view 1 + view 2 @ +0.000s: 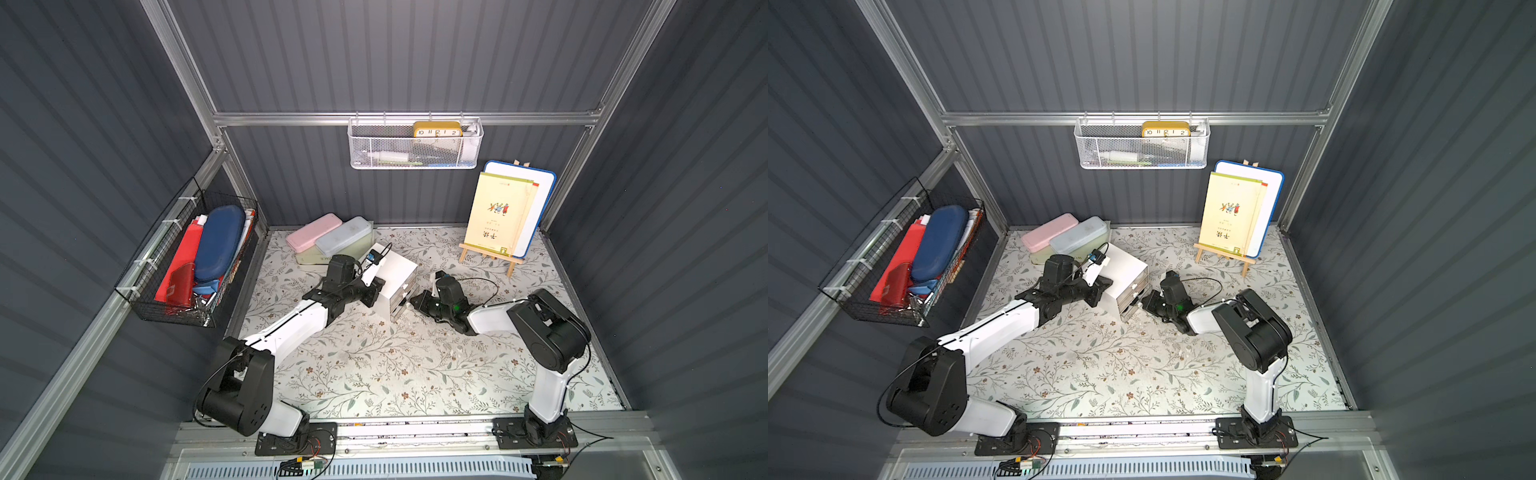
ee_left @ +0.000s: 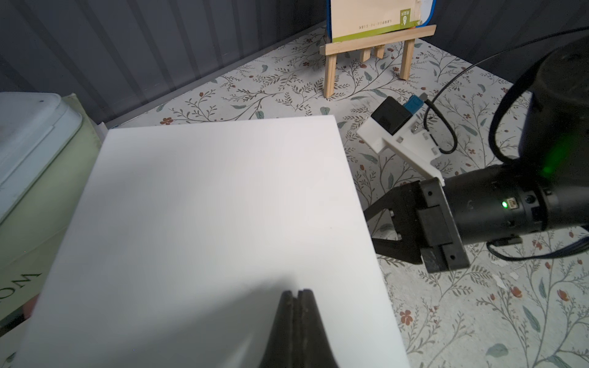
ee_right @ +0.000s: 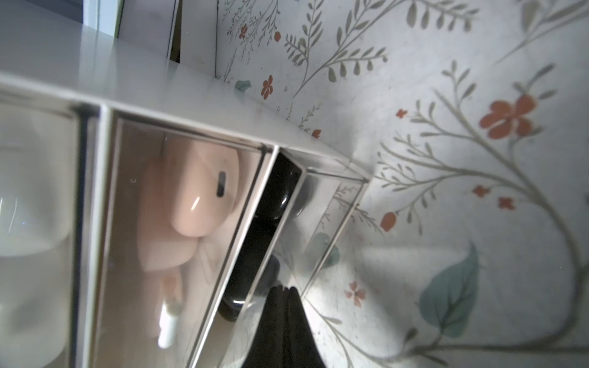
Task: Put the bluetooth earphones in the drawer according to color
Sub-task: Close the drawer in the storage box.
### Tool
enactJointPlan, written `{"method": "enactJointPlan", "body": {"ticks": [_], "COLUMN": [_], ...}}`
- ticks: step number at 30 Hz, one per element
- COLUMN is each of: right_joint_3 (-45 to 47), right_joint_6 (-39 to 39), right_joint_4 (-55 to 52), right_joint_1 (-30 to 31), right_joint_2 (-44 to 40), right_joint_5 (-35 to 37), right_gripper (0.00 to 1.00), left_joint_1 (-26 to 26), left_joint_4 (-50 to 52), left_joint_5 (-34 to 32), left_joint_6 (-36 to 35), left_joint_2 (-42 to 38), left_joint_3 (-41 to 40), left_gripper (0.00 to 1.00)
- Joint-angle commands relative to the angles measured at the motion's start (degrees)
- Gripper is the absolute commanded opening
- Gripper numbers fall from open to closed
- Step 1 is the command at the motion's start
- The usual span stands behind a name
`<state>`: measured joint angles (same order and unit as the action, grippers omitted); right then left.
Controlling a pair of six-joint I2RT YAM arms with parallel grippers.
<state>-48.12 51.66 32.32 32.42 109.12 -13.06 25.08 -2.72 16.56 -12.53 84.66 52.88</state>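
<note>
In both top views the left arm lies stretched low over the floral mat (image 1: pixel 374 374). Its left gripper (image 1: pixel 375 291) is at the blank side of the white cabinet (image 1: pixel 398 270). The right arm folds at the elbow and brings the right gripper (image 1: pixel 415 302) to the drawer face, where the lowest drawer (image 1: pixel 400 313) stands slightly out. Behind them, a pink pencil case (image 1: pixel 313 232) and a blue pencil case (image 1: pixel 344 236) lie on a pale green box (image 1: pixel 309 258). A black wire basket (image 1: pixel 174 307) on the side wall holds a blue pouch (image 1: pixel 219 243) and red items. A white mesh basket (image 1: pixel 415 160) on the back wall holds a yellow clock (image 1: pixel 437 129).

From the left wrist, the left gripper's jaws are pressed together with nothing between them, over a plain white cabinet panel. Whether they touch it I cannot tell.

From the right wrist, the right gripper's jaws are likewise closed and empty, with the tips at the clear front of the lowest drawer. Inside that drawer lie the black cases (image 3: pixel 280 197). The middle drawer, pushed in, holds the pink cases (image 3: pixel 194 191). The top drawer shows a pale rounded shape (image 3: pixel 32 197), too blurred to name.
</note>
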Motion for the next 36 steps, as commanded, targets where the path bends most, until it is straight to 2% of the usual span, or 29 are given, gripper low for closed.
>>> {"method": "enactJointPlan", "body": {"ticks": [1,24,29,36], "right_joint_3": [-1.73,-1.71,0.98,3.87], "right_joint_6": [0.98,1.3,-1.23,-8.94], "right_joint_4": [1.92,2.88,2.27,-1.78], "right_joint_1": [-0.13,-0.42,-0.89,-1.24], "right_joint_2": [1.38,1.8,-1.14,-6.45], "right_joint_5": [-0.48,-3.34,-3.9,-6.11], "right_gripper": [0.0,0.0,0.0,0.0], "left_joint_1": [-0.3,-0.3,-0.3,-0.29], "left_joint_4": [1.13,1.05,0.83,1.1], "left_joint_5": [1.16,1.08,1.01,0.51], "left_joint_6": [-1.17,-1.51,-1.44,-1.31], "left_joint_2": [0.97,0.25,-0.2,-2.74], "left_joint_3": [1.09,1.11,1.42,2.96], "left_gripper": [0.0,0.0,0.0,0.0]}}
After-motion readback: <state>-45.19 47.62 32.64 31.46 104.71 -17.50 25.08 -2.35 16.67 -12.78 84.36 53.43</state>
